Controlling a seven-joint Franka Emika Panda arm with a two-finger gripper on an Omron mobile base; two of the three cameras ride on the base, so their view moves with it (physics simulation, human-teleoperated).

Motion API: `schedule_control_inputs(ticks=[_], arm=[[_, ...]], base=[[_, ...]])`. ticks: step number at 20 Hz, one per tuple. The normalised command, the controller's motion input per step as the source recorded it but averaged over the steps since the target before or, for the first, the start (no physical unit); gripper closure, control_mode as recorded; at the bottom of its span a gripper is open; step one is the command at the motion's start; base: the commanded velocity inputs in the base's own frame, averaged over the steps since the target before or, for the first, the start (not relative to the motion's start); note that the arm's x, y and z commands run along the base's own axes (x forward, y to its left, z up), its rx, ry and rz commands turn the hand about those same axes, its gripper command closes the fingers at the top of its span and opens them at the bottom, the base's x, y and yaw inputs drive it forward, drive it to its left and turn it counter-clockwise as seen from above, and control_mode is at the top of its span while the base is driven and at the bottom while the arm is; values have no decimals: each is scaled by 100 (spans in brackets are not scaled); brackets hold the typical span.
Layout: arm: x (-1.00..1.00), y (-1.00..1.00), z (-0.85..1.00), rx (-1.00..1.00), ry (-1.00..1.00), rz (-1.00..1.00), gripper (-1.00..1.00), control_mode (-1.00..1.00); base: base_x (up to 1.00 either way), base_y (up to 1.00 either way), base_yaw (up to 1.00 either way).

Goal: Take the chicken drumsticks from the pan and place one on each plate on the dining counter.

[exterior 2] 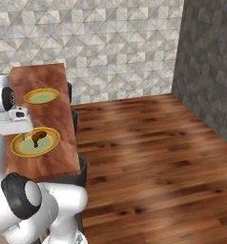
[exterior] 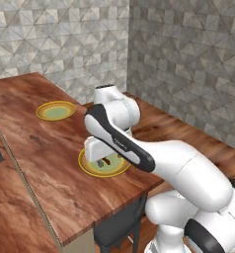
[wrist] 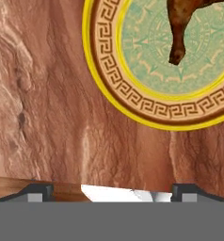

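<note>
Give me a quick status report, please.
Gripper open, empty. One drumstick lying on near plate; far plate bare. Nothing in the way.

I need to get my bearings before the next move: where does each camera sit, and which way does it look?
Left base view: behind-left, over the white arm, at the reddish-brown wood dining counter.
Right base view: behind-right, arm at left, along the counter and floor.
Hand view: down past open jaws at the near yellow-rimmed plate.
All show that plate holding a brown drumstick.

Near plate (wrist: 132, 101): yellow rim, brown Greek-key band, pale green patterned centre. Drumstick (wrist: 182, 26): dark golden-brown. Dining counter (exterior: 35, 143): reddish-brown wood grain; far plate (exterior: 56, 110) yellow and green.
</note>
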Motion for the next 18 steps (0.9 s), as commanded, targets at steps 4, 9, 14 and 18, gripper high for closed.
schedule_control_inputs(ticks=[4, 9, 14, 18], arm=[[-62, -18, 0, -1, -1, -1, -100, -100], [-61, -30, 0, 0, -6, -1, -100, -100], [-36, -24, -7, 0, -2, 0, -100, -100], [-3, -6, 0, 0, 0, 0, -100, -100]], base=[[0, 0, 0], [0, 0, 0], [0, 0, 0], [0, 0, 0]])
